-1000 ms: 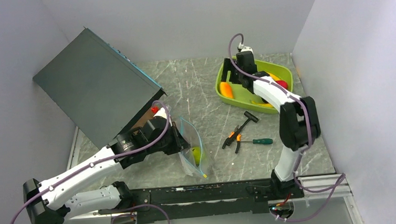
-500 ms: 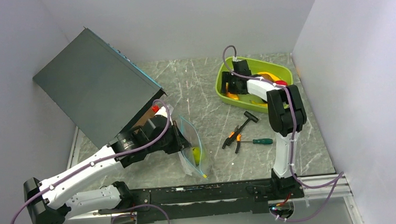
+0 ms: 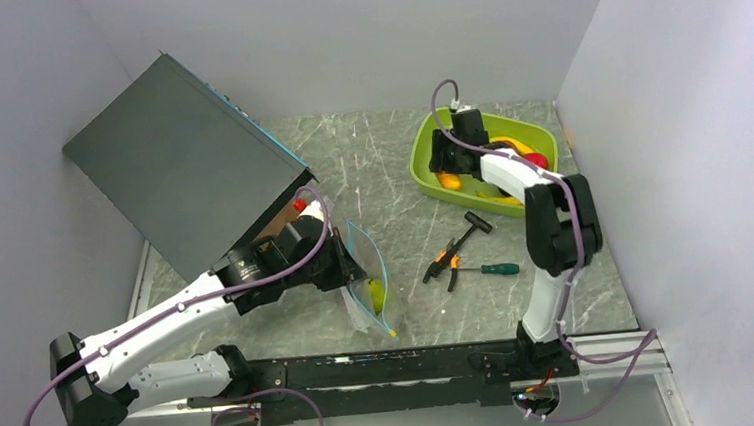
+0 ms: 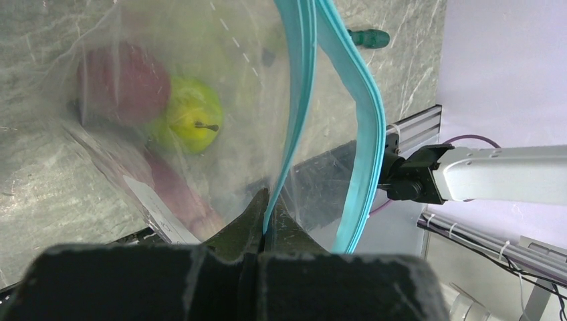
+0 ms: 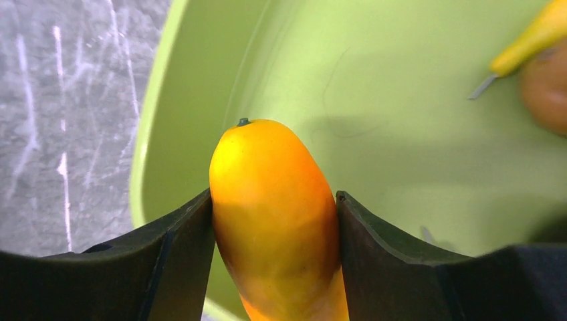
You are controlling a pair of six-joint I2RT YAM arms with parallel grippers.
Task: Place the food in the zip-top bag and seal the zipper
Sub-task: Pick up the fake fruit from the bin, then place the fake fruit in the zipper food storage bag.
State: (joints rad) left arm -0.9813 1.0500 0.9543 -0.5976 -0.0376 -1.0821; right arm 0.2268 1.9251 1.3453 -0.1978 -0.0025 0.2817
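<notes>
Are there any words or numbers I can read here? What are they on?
No text here can be read.
White strip on the zip-top bag: too blurred to tell whether anything is written on it.
Round cap on the left arm: pale marks, too small to read.

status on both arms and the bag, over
Left end effector shut on zipper, bag open, green apple inside. Right end effector gripping orange fruit in tray. Pliers, screwdriver between tray and bag.

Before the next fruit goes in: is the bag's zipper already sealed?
No, the left wrist view shows the zipper with its two blue-green strips well apart, leaving the zip-top bag open.
</notes>
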